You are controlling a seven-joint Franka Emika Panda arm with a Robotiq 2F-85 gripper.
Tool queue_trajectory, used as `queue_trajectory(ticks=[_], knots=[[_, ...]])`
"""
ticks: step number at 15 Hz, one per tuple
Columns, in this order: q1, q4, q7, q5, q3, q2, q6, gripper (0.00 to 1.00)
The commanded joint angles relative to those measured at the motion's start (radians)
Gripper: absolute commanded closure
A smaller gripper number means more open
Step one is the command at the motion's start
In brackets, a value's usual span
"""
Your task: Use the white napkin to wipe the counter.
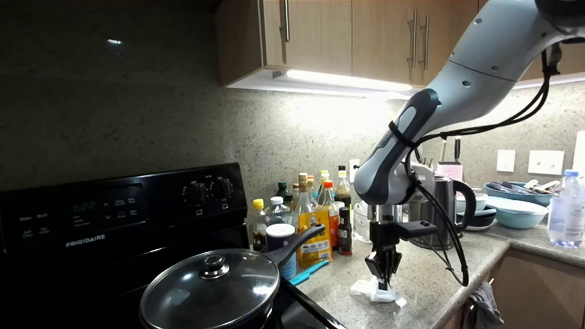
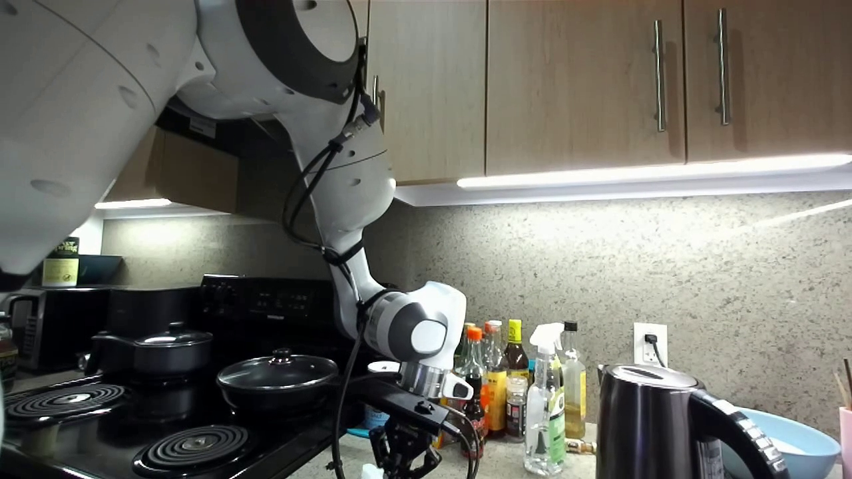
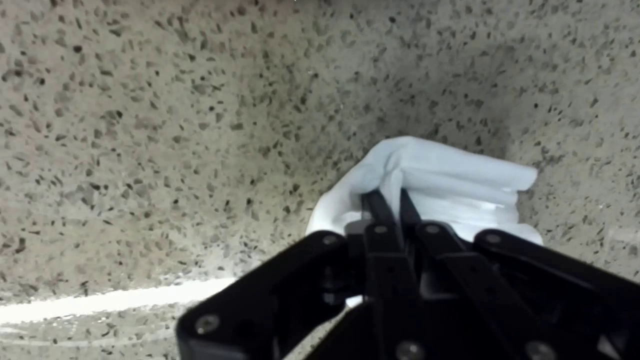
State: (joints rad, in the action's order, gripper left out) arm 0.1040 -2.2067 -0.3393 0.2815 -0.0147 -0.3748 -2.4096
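Observation:
The white napkin point(image 1: 363, 288) is a crumpled wad on the speckled beige-grey counter point(image 1: 336, 285). My gripper point(image 1: 383, 284) points down at it, its fingers shut on a fold of the napkin. In the wrist view, the fold stands pinched between the two black fingertips point(image 3: 390, 202). The rest of the napkin point(image 3: 455, 180) spreads to both sides over the counter point(image 3: 150, 150), and its near part is hidden by the gripper. In an exterior view, the gripper point(image 2: 403, 462) is cut by the lower edge and only a bit of napkin point(image 2: 371, 472) shows.
A lidded pan point(image 1: 215, 288) stands on the black stove, its handle toward several bottles point(image 1: 315, 214) at the wall. A turquoise utensil point(image 1: 310, 273) lies by the stove edge. A kettle point(image 1: 432, 214) and a spray bottle point(image 2: 546, 406) stand near the arm. A small white patch point(image 1: 401, 302) shows beside the napkin.

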Motion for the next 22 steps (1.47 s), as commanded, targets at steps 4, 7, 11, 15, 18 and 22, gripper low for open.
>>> queue_trajectory(ticks=[4, 7, 11, 15, 18, 22], knots=[[0.068, -0.044, 0.140, -0.034, -0.084, -0.021, -0.031, 0.94], [0.075, -0.078, 0.241, -0.085, -0.150, -0.016, -0.050, 0.94], [0.096, -0.095, 0.351, -0.131, -0.218, -0.040, -0.040, 0.94], [0.139, -0.093, 0.412, -0.122, -0.264, -0.071, -0.014, 0.94], [0.179, -0.098, 0.310, -0.047, -0.213, -0.018, 0.026, 0.94], [0.128, -0.112, 0.210, -0.023, -0.110, 0.075, 0.014, 0.94]])
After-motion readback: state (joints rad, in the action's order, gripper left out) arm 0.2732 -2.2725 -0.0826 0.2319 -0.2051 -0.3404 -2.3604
